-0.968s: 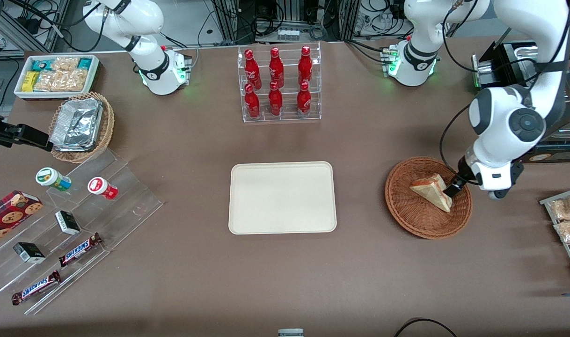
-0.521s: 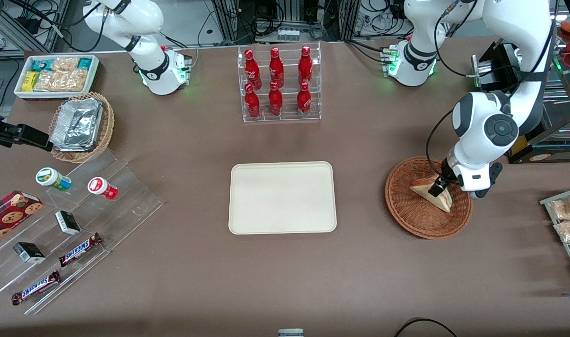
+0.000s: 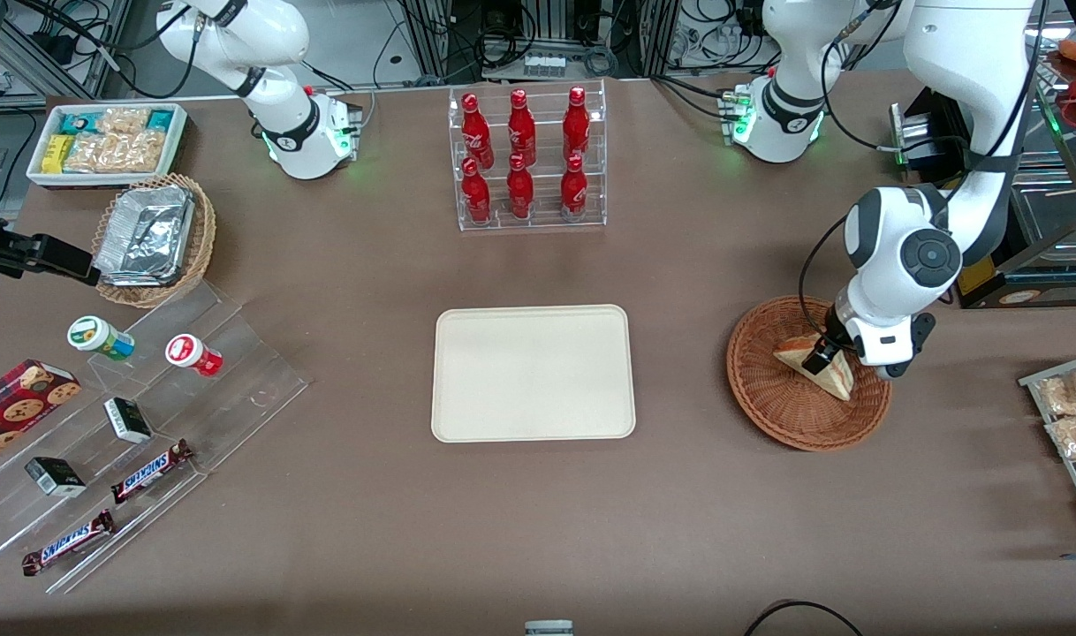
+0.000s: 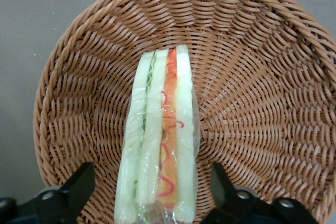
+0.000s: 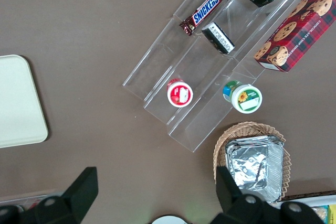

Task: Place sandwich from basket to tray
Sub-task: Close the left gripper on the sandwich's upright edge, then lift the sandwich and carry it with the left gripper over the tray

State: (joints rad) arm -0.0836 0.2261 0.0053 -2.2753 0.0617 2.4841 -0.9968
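- Gripper point(image 3: 822, 357): from the front we saw it low over the sandwich point(image 3: 837, 374), which lay in the reddish-brown wicker basket point(image 3: 768, 389), well apart from the cream tray point(image 3: 533, 373).
- At the left wrist we found both fingers point(image 4: 79, 184) spread wide, flanking the wrapped sandwich point(image 4: 160, 145) without touching; basket point(image 4: 273, 93) beneath.

"SNICKERS" on chocolate bars point(image 3: 152, 471)

**A robot lab laid out like a snack shop**

White arms are bolted to a brown table point(image 3: 538, 530), with cables and aluminium framing crowding its edge. On it, shop-style stock: a clear rack of red bottles point(image 3: 526, 157), acrylic steps point(image 3: 149, 424) holding Snickers bars point(image 3: 149, 471) and a cookie box point(image 3: 17, 408), and a bin of snack packets point(image 3: 105, 141).
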